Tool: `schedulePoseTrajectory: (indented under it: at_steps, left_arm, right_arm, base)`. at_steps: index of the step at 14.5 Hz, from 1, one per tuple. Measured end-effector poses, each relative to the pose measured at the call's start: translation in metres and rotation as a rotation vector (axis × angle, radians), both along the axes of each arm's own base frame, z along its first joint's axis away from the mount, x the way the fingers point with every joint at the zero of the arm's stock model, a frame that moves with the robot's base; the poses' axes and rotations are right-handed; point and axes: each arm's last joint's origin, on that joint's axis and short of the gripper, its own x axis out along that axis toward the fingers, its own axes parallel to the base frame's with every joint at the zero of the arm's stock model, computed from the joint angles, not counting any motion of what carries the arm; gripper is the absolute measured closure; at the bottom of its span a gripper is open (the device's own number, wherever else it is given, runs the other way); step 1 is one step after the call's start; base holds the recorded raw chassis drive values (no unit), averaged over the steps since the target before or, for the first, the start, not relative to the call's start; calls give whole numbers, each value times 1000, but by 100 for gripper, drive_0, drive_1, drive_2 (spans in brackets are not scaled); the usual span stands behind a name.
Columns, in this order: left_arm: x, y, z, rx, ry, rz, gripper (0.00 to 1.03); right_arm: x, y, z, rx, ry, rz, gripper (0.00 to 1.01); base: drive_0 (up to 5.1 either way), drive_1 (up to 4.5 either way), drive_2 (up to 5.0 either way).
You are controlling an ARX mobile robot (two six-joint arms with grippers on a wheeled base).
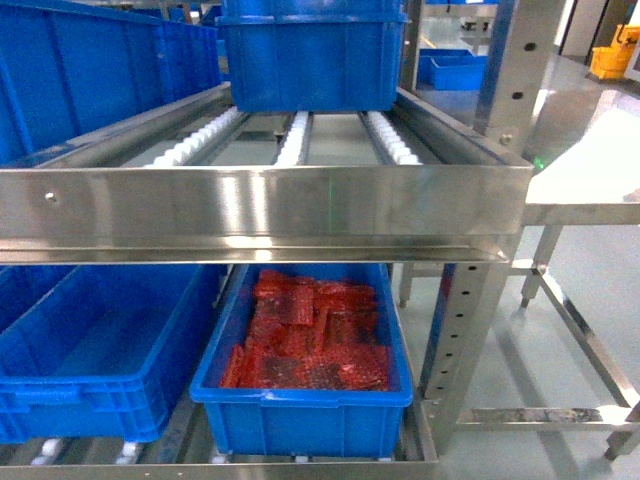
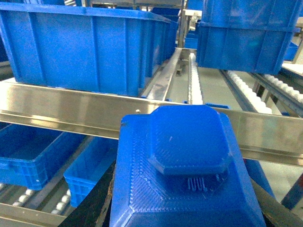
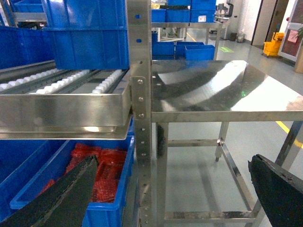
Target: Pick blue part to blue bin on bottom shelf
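Note:
The blue part [image 2: 187, 165], a ribbed block with a raised octagonal top, fills the lower left wrist view. My left gripper [image 2: 184, 210] is shut on it, with a dark finger [image 2: 94, 203] showing at each side. It hangs in front of the rack's middle rail [image 2: 57, 111]. Below lies the bottom shelf [image 1: 300, 466], holding an empty long blue bin [image 1: 90, 350] [image 2: 28, 151] on the left and a blue bin of red parts [image 1: 305, 350] beside it. My right gripper [image 3: 170, 189] is open and holds nothing, right of the rack upright [image 3: 140, 118]. Neither gripper shows in the head view.
The upper roller shelf carries a blue bin [image 1: 310, 55] and a long one [image 1: 100, 65]; its steel front rail [image 1: 260, 210] overhangs the lower bins. A square steel table [image 3: 222, 90] [image 1: 590, 180] stands right of the rack. A yellow mop bucket [image 1: 612, 55] is far back.

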Motion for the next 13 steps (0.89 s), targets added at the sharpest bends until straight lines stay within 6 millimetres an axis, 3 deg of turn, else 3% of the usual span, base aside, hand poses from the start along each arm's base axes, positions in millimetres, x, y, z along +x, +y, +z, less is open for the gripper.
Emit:
schedulePoseTrajectory:
  at_steps: [13]
  left_arm:
    - [0,0,0,0,0,0,60]
  right_arm:
    - [0,0,0,0,0,0,3]
  base:
    - [-499,246,246]
